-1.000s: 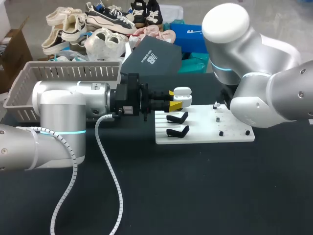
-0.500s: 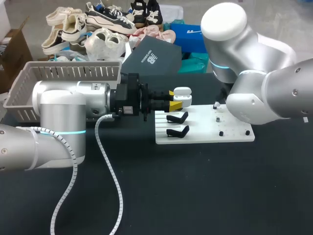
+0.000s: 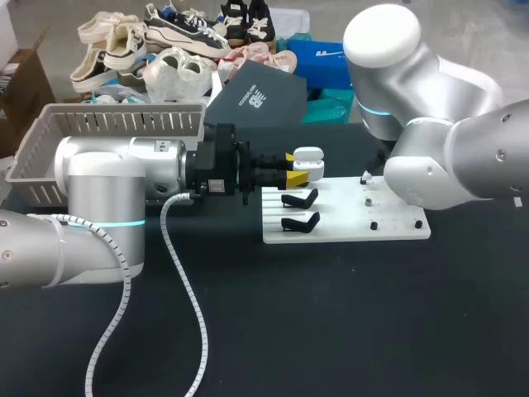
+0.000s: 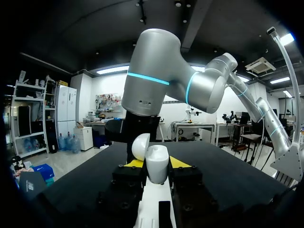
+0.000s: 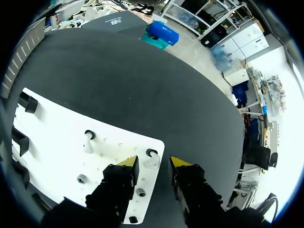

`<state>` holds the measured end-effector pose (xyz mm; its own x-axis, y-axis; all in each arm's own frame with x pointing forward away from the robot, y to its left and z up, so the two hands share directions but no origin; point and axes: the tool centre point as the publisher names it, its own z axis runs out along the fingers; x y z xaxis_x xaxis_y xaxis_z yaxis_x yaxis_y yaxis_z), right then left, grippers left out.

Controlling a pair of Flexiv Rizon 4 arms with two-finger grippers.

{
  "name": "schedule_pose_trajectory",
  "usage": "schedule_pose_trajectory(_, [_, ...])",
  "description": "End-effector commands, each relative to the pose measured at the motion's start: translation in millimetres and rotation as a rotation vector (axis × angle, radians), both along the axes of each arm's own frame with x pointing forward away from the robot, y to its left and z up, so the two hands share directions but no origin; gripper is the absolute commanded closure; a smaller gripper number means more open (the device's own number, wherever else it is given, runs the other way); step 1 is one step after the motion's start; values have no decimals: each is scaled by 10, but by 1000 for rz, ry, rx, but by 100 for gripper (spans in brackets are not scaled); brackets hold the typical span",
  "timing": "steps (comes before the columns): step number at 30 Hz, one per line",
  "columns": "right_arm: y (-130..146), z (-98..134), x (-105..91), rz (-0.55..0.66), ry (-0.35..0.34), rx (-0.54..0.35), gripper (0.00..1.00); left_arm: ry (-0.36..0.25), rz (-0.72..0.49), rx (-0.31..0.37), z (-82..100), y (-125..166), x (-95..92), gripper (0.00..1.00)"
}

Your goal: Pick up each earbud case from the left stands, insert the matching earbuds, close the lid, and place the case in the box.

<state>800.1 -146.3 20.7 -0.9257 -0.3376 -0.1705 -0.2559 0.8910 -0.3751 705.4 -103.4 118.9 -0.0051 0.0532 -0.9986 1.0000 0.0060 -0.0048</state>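
Two black stands (image 3: 299, 210) sit nearest on the white board (image 3: 397, 233), at its 9 o'clock side. Just behind them, toward 12 o'clock, the white earbud case (image 3: 308, 160) stands with the lid open. The left gripper (image 3: 293, 167) comes in from 9 o'clock and its yellow tips press the case from both sides. The right gripper (image 5: 153, 162) hangs over a corner of the board with fingers apart, and a small whitish earbud (image 5: 152, 160) is between the tips. The gray box (image 3: 107, 132) lies farther, at 10 o'clock.

Blk table (image 3: 331, 331); white board (image 3: 347, 233) on it w/ studs (image 3: 374, 225).
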Motion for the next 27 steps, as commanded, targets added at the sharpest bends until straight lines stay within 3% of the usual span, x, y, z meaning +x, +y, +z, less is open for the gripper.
schedule_pose_trajectory(1, [4,-4,-19,-2,-4,2,62,0,-2,-1,-4,-1,11,100])
schedule_pose_trajectory(6, [11,-8,-16,-1,-3,0,64,0,-2,-1,-4,-1,11,100])
schedule_pose_trajectory(9, [14,-10,-15,1,-2,-5,73,0,-2,-1,-4,-1,11,100])
schedule_pose_trajectory(16, [21,4,-24,5,-6,-12,78,0,-2,-1,-4,-1,11,100])
schedule_pose_trajectory(21, [21,34,-38,5,-19,-20,88,0,-2,-1,-4,-1,11,100])
schedule_pose_trajectory(23, [23,46,-46,4,-22,-21,100,0,-2,-1,-4,-1,11,100])
schedule_pose_trajectory(27, [15,53,-66,2,-23,-21,100,0,-2,-1,-4,-1,11,100])
